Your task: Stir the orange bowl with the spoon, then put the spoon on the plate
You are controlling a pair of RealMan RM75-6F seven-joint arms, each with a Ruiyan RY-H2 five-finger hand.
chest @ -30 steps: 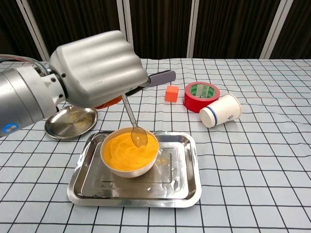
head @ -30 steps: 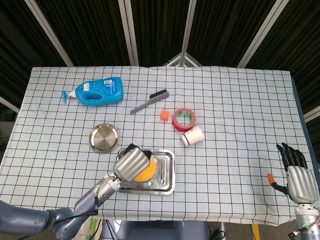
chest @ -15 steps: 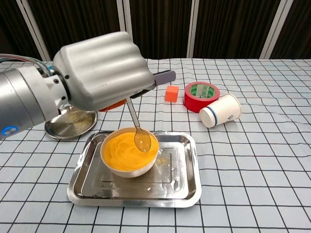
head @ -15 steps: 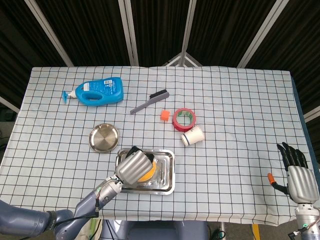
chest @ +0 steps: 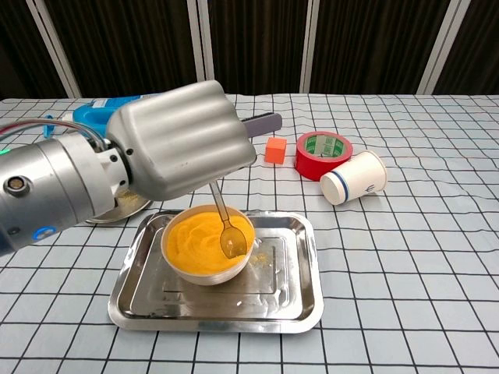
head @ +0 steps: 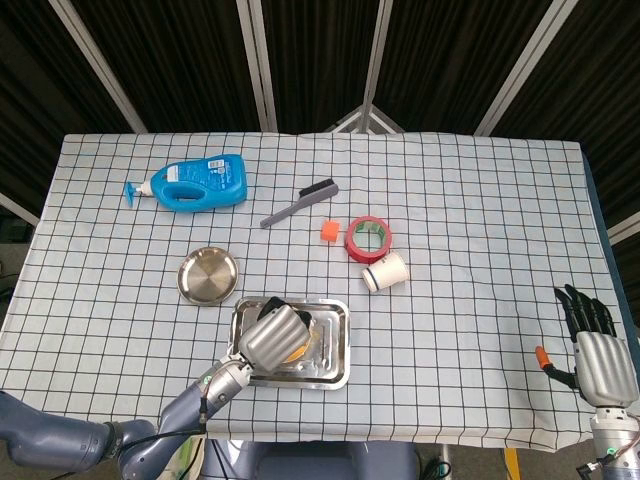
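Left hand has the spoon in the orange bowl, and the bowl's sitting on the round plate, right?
Not quite. The left hand has the spoon in the orange bowl, but the bowl sits in the rectangular metal tray; the round plate lies apart, as the head view shows.

Left hand [chest: 183,140] poised over the near middle of the table, silver back turned up and toward the chest camera, fingers curled under and gripping a spoon [chest: 226,226]. Left forearm reaching in from the near left edge. Right hand [head: 592,350] held off the near right corner, level, dark fingers spread and pointing to the far side, holding nothing.
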